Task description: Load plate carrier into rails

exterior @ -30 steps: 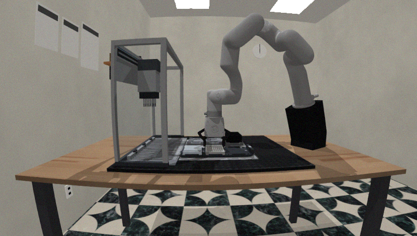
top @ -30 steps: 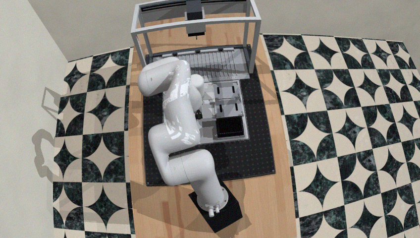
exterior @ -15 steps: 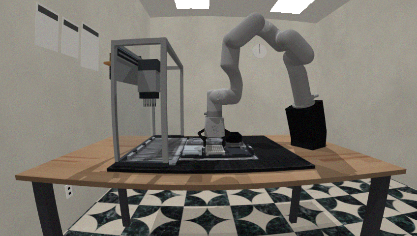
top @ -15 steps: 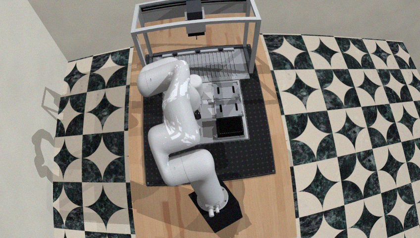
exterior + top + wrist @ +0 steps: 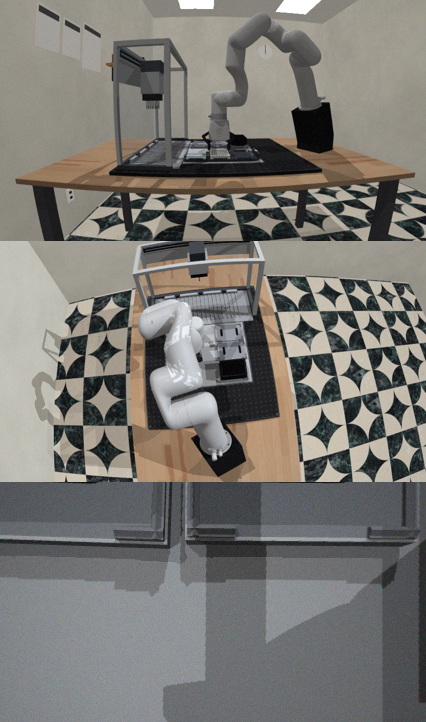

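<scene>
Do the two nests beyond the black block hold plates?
No: the middle nest and far nest show bare floors with dark slots.

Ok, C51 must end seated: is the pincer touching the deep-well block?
Apart. The top view shows grey surface between the pincer and the black deep-well block.

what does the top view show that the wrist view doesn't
Only the top view: the black deep-well block in the nearest nest, the loading rails, the instrument frame and the arm. Only the wrist view: the raised corner locators on the nest edges, close up. Both: the two empty nests and the grey apron beside them.
</scene>
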Available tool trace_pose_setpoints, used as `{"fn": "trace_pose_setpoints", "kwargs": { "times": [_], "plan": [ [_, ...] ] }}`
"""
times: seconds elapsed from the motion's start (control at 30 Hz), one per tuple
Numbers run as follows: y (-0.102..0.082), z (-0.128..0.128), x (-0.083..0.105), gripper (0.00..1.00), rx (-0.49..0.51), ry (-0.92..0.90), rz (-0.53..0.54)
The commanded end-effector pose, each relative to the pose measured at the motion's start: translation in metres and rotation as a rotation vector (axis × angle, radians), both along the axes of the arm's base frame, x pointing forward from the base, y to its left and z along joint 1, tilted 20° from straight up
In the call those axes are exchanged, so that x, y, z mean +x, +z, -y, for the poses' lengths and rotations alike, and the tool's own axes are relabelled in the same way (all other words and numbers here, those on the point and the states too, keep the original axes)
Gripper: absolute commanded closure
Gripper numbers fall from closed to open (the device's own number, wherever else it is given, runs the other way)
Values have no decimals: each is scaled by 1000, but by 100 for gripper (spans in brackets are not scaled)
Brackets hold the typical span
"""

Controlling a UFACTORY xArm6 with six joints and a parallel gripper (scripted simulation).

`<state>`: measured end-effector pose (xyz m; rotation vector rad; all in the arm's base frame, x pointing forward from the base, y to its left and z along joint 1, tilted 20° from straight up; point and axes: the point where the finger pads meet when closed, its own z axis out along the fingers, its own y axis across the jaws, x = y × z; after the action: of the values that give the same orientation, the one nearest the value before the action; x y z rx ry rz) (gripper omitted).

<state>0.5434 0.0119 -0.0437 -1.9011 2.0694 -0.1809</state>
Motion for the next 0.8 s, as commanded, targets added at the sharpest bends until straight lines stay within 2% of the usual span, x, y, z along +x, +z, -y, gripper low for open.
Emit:
{"fn": "trace_pose_setpoints", "kwargs": {
  "times": [0.0, 0.77],
  "plan": [
    [1, -2, 1, 0, 0, 0, 2],
    [3, -12, 2, 0, 0, 0, 2]
  ]
}}
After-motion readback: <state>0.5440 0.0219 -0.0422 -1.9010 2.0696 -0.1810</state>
